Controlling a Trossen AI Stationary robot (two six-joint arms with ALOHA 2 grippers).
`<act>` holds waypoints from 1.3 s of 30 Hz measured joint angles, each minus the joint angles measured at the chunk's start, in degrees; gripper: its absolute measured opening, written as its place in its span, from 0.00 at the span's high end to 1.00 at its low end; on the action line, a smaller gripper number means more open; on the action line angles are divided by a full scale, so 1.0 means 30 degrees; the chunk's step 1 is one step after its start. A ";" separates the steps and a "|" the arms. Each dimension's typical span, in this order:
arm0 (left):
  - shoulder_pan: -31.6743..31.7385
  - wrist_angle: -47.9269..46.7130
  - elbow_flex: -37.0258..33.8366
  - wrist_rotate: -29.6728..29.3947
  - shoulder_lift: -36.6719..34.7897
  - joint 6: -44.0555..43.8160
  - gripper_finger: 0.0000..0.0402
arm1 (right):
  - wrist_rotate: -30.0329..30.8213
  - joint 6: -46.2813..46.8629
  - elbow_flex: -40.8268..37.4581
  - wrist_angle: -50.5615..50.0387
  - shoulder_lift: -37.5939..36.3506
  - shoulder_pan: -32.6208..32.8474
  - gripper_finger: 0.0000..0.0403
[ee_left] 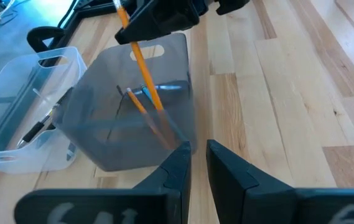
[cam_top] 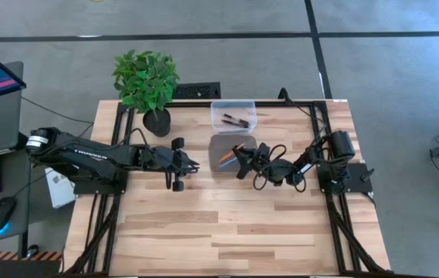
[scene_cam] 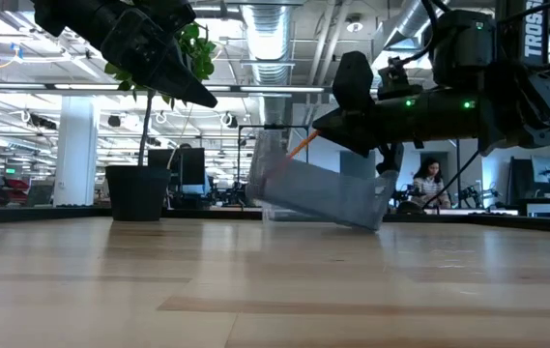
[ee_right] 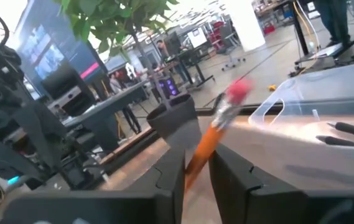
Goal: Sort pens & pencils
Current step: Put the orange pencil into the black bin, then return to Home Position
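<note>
A grey see-through bin (cam_top: 223, 147) holds an orange pencil (ee_left: 140, 106) and a light blue pencil (ee_left: 157, 98). It looks slanted in the low view (scene_cam: 323, 198). Behind it, a clear bin (cam_top: 233, 114) holds black pens (cam_top: 236, 120), which also show in the right wrist view (ee_right: 344, 129). My right gripper (cam_top: 242, 160) is over the grey bin, opening around a second orange pencil (ee_left: 140, 59). My left gripper (cam_top: 194, 164) hangs empty just left of the grey bin, its fingers (ee_left: 180, 158) a narrow gap apart. My right gripper is releasing the orange pencil's shaft (ee_right: 203, 149) from between its two fingers, nearer the pink eraser end (ee_right: 239, 90). The fingers lie across the pencil. The pencil slants steeply, with the eraser end up and the lower end (ee_left: 155, 102) down inside the grey bin. I cannot tell whether the lower end touches the floor.
A potted plant (cam_top: 148, 85) stands at the table's far left. Bare wooden tabletop (cam_top: 227, 224) stretches toward the near edge. A monitor, keyboard and mouse (cam_top: 1, 210) sit off the table's left. A person (scene_cam: 429, 179) sits in the room beyond.
</note>
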 joint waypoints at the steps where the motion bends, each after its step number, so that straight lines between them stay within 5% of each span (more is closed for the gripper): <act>1: 0.0000 -0.0007 0.0000 -0.0007 0.0000 -0.0028 0.89 | -0.0006 0.0036 -0.0013 -0.0042 0.0013 0.0001 0.76; 21: 0.0000 0.0015 0.0007 -0.0029 0.0000 -0.0101 0.89 | -0.0509 -0.2879 0.0570 -0.0635 -0.1265 0.0533 0.75; 34: 0.0000 -0.0010 0.0007 -0.0029 0.0007 -0.0232 0.89 | -0.0454 -0.3758 0.0578 -0.7851 -0.6580 0.0247 0.74; 39: 0.0000 -0.0663 0.0015 -0.0021 0.0007 -0.0265 0.89 | -0.0582 -0.4290 0.0578 -1.3595 -0.9847 0.1019 0.74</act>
